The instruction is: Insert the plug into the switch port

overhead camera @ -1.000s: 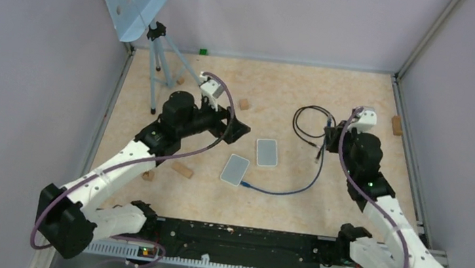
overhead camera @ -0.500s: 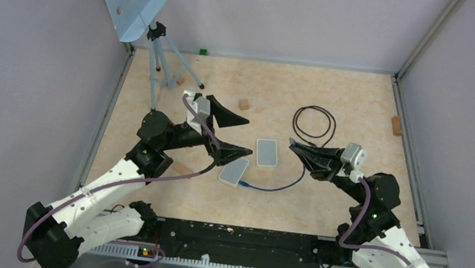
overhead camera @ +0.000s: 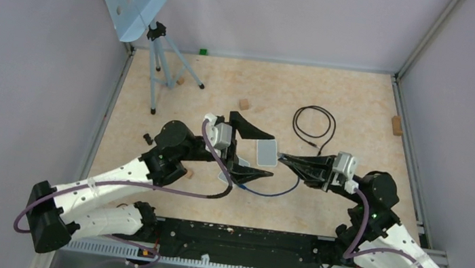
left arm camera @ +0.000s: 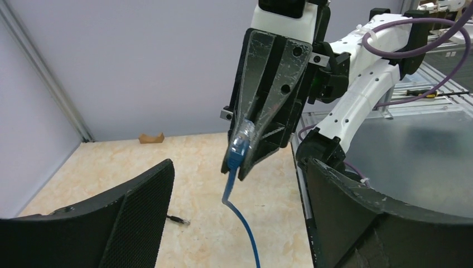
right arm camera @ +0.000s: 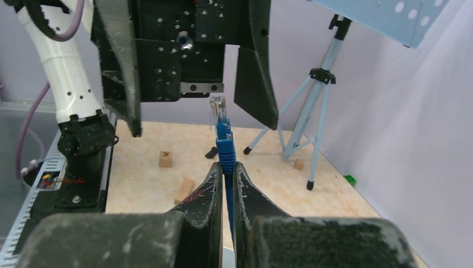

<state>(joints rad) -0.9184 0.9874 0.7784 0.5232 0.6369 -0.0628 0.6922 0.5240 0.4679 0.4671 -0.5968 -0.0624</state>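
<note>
Left gripper (overhead camera: 272, 156): spread wide, holding nothing.
Small grey flat box (overhead camera: 264, 151): lies on the beige table (overhead camera: 361, 108), under the place where both grippers meet. It is probably the switch, but I cannot see its port.
Clear plastic plug with a blue boot (right arm camera: 217, 115): up in the air, apart from the box, its tip pointing up.
Handling: light and rigid, with a thin clip that looks easy to break, so hold the boot, not the clear tip. The blue cable (left arm camera: 250, 240) is limp and may drag sideways.
Right gripper (right arm camera: 225, 167): closed narrow on the boot, a firm pinch.
</note>
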